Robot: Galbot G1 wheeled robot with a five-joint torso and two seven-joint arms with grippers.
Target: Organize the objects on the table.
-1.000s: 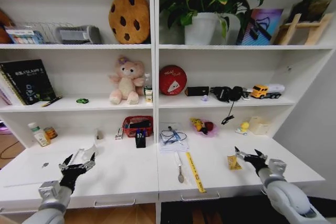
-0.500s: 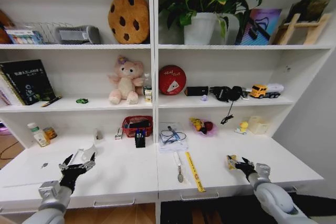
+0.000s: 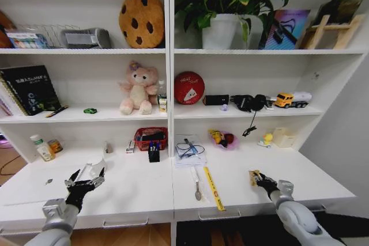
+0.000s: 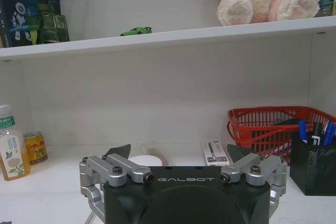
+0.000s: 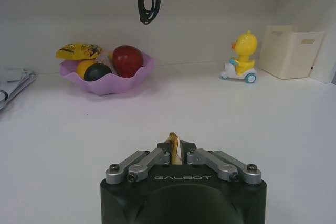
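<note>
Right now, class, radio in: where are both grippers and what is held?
Right gripper shut on yellow packet, low on the desk. Left gripper open, hovering, empty. Nothing blocking.

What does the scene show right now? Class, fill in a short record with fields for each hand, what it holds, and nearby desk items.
left hand: open, hovering over the left of the desk
right hand: shut on a yellow packet, low at the desk's right
ahead of right hand: pink bowl of fruit, duck toy
ahead of left hand: red basket, pen cup, bottle
</note>
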